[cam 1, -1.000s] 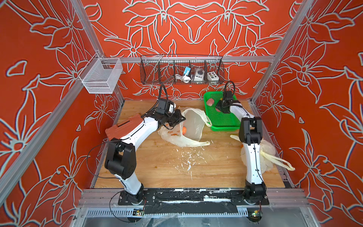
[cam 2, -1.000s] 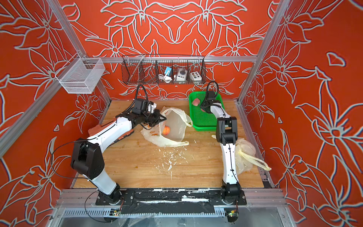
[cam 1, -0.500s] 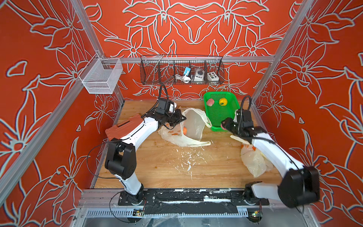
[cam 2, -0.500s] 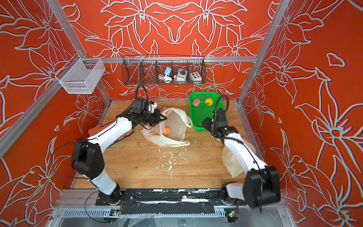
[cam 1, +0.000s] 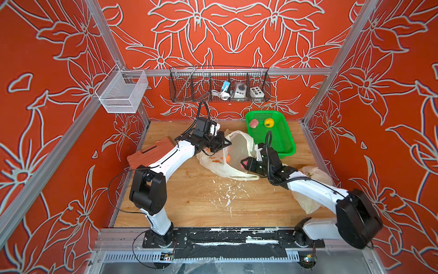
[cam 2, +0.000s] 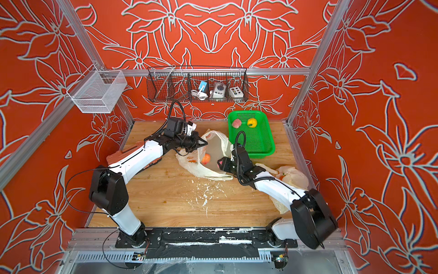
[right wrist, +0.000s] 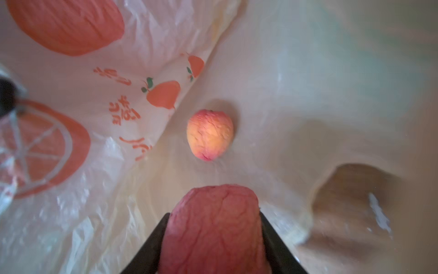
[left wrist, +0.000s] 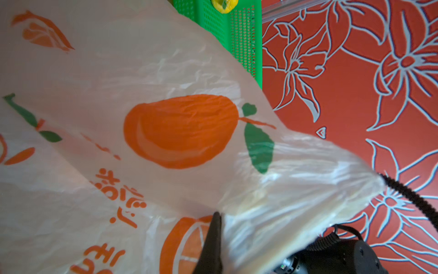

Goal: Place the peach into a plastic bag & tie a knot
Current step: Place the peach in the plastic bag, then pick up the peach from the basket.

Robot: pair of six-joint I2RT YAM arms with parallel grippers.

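Note:
A cream plastic bag (cam 1: 237, 147) (cam 2: 216, 144) printed with oranges lies open on the wooden table. My left gripper (cam 1: 224, 144) (cam 2: 201, 143) is shut on its upper rim and holds the mouth up; the left wrist view shows the bag (left wrist: 166, 83) pinched at the gripper (left wrist: 216, 220). My right gripper (cam 1: 245, 163) (cam 2: 221, 163) (right wrist: 214, 215) is at the bag's mouth, shut on a pink peach (right wrist: 213, 237). Another peach (right wrist: 209, 134) (cam 2: 206, 159) lies inside the bag. A knot is out of view.
A green basket (cam 1: 284, 142) at the back right holds a peach (cam 1: 253, 123) and a yellow fruit (cam 1: 269, 122). A second filled bag (cam 1: 312, 173) lies under my right arm. A rust-coloured case (cam 1: 147, 154) sits under my left arm. White scraps (cam 1: 227, 192) litter the table.
My right arm has swung from the green basket down to the bag's mouth, carrying the peach. The left gripper has kept its hold on the bag's rim.

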